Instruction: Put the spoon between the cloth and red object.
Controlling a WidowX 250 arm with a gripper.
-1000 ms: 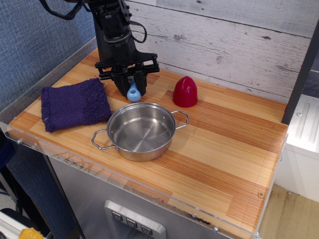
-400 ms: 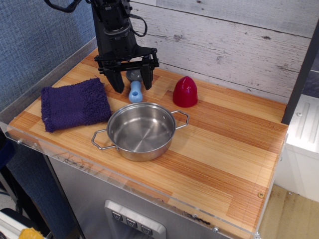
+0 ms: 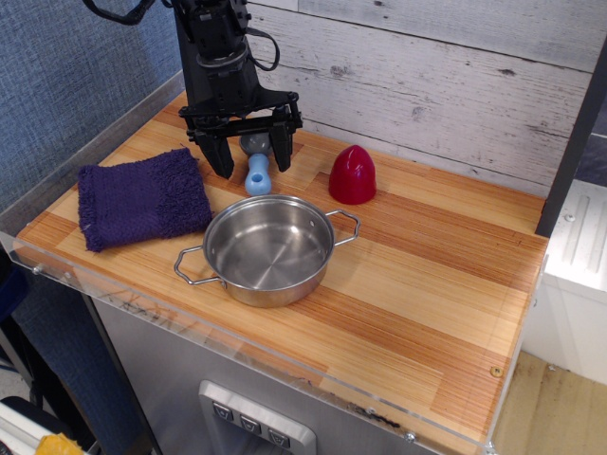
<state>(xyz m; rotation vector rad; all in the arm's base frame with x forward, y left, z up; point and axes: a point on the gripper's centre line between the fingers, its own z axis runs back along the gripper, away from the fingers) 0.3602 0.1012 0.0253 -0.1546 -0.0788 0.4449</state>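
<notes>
The spoon (image 3: pixel 257 173) lies flat on the wooden table, light-blue handle toward the front and grey bowl toward the wall. It rests between the dark purple cloth (image 3: pixel 142 197) on the left and the glossy red object (image 3: pixel 353 174) on the right. My black gripper (image 3: pixel 251 161) hangs straight above the spoon, open, with one finger (image 3: pixel 220 154) left of it and the other right of it. The fingers do not touch the spoon.
A steel two-handled pot (image 3: pixel 268 249) stands just in front of the spoon, near the table's front. A grey plank wall runs along the back. A blue wall and a raised metal rim border the left side. The table edge drops off at the front.
One second ago the gripper was low and shut on the spoon. Since then it has opened, let the spoon go onto the table and risen slightly.
</notes>
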